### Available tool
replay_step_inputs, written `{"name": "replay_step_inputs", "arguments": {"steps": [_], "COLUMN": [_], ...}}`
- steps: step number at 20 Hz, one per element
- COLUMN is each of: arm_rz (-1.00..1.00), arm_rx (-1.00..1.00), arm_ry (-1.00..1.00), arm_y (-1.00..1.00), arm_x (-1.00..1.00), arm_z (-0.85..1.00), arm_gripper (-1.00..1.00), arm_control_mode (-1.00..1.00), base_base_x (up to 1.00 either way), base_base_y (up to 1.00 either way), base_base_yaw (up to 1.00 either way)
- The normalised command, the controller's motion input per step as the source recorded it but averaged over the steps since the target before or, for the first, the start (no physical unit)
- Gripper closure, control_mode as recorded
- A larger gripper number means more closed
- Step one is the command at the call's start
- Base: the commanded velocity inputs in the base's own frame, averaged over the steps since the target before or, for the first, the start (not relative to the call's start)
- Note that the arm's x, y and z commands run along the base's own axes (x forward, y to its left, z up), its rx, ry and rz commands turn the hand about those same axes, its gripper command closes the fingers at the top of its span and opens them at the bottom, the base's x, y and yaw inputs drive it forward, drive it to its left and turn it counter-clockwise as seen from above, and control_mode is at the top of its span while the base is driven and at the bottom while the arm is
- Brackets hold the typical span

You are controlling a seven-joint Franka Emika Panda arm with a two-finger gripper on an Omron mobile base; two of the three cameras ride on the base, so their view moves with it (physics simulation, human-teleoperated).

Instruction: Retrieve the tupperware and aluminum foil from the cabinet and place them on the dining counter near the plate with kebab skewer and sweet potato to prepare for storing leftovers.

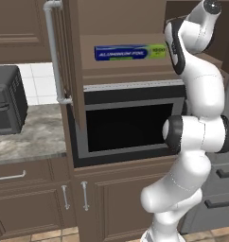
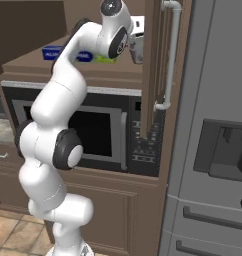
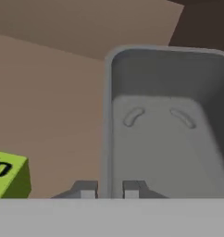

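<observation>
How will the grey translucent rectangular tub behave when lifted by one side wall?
The grey translucent rectangular tub looks empty, so it is probably light for its size. The gripper pinches just one thin side wall, off centre, so the tub may tilt or swing as it rises. Its smooth, flared walls look slippery; the grip could creep upward.

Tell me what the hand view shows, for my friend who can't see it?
The tool is shut on the left wall of a grey tub, seen from above, with a fingertip on each side. The tub sits on a brown shelf, and the foil box's green end pokes in at lower left.
</observation>
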Motion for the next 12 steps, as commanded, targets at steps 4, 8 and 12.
{"name": "replay_step_inputs", "arguments": {"steps": [4, 8, 12], "arm_rz": [-0.05, -0.03, 0.0], "arm_rx": [0.0, 0.0, -0.02], "arm_ry": [-0.02, -0.08, -0.02], "arm_y": [0.0, 0.0, 0.34], "arm_x": [-0.94, -1.0, -0.96], "arm_z": [-0.06, 0.02, 0.15], "arm_gripper": [1.0, 1.0, 1.0], "arm_control_mode": [-1.0, -1.0, -1.0], "base_base_x": [0.0, 0.0, 0.0], "base_base_y": [0.0, 0.0, 0.0], "base_base_yaw": [0.0, 0.0, 0.0]}}
